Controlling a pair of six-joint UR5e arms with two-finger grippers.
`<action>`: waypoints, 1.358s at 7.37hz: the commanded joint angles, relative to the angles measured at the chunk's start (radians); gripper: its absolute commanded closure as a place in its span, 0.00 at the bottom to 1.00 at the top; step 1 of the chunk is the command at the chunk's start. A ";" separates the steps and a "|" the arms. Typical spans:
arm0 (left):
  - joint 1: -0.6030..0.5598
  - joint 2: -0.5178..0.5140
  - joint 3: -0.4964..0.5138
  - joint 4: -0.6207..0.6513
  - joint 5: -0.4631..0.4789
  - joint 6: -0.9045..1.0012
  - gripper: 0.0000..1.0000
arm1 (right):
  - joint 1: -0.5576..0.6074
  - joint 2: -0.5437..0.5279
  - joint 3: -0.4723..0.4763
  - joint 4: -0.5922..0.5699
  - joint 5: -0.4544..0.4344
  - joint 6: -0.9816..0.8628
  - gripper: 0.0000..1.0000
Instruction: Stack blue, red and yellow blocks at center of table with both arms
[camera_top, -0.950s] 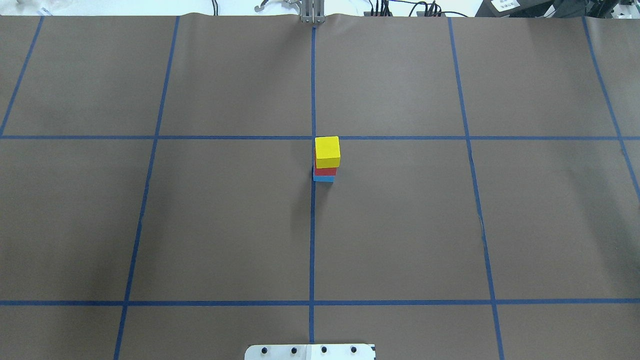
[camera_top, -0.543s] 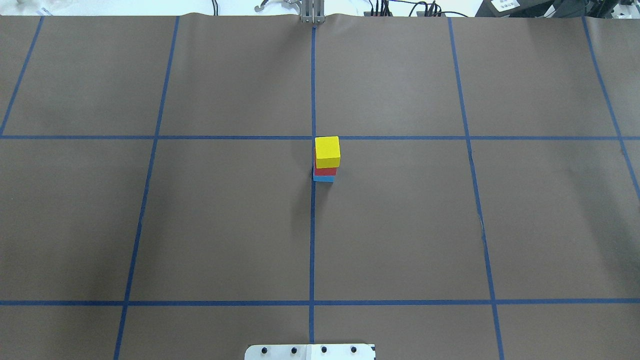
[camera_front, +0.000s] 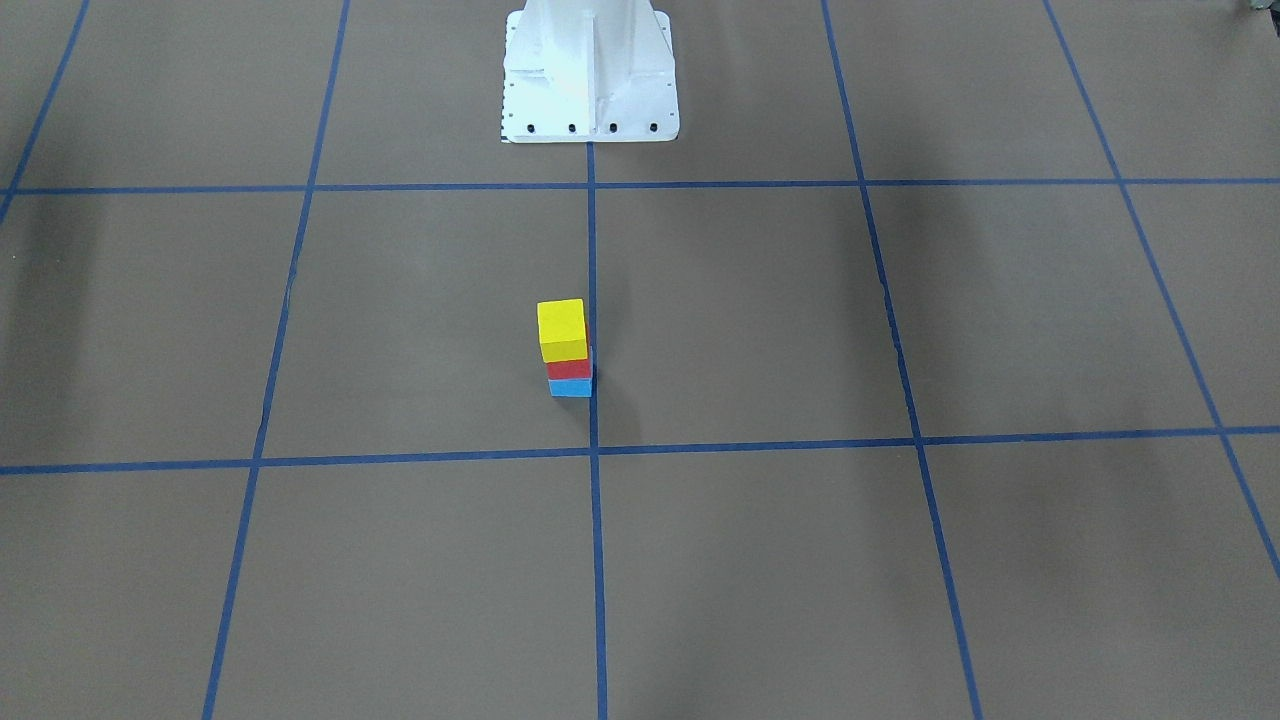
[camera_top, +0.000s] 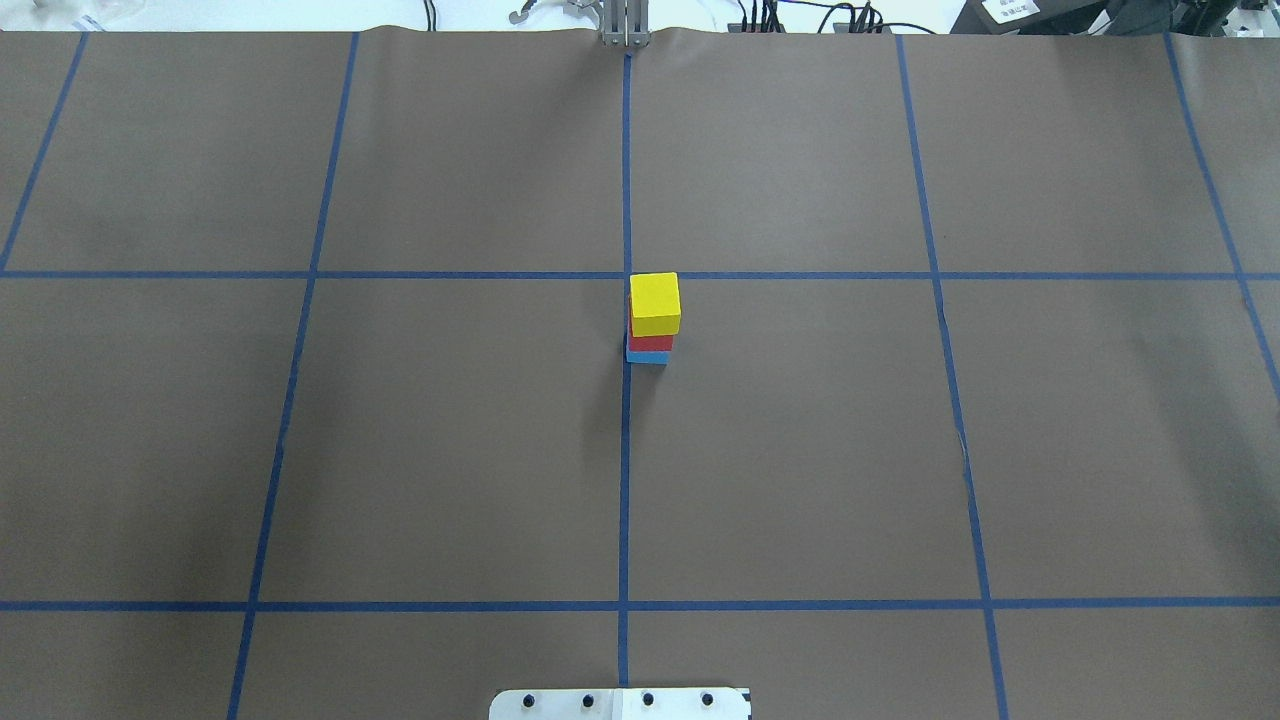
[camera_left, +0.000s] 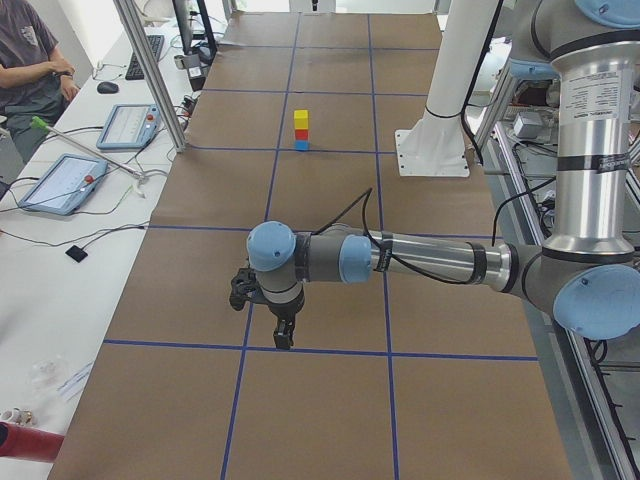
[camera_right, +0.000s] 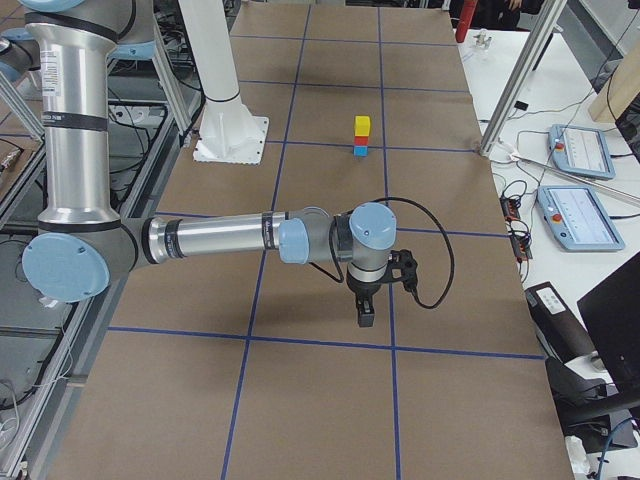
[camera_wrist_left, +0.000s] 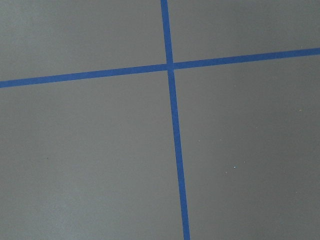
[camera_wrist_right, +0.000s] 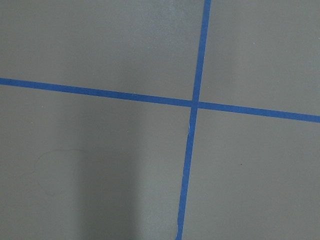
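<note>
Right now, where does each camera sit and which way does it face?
Front-facing: across the table, facing the robot; block stack, white pedestal, no arm.
Overhead: behind the robot, looking forward and down; stack, no arm.
Exterior left: table's end; left arm and left tool near, stack beyond.
Exterior right: opposite end; right arm and right tool near.
Wrist cameras: straight down at tape crossings; no body.
All four exterior views share the stack.

No text can be read anywhere. A white label (camera_top: 1010, 8) beyond the far edge of the bench (camera_top: 800, 150) carries print too small to make out.
</note>
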 joint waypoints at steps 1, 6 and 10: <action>0.002 -0.005 0.003 -0.011 0.000 -0.003 0.00 | -0.001 -0.002 -0.001 0.002 0.000 0.000 0.00; 0.007 -0.012 0.014 -0.012 0.002 -0.006 0.00 | -0.001 -0.002 -0.001 0.002 0.000 0.000 0.00; 0.005 -0.015 0.021 -0.014 0.002 -0.006 0.00 | -0.001 -0.002 -0.002 0.003 0.000 0.000 0.00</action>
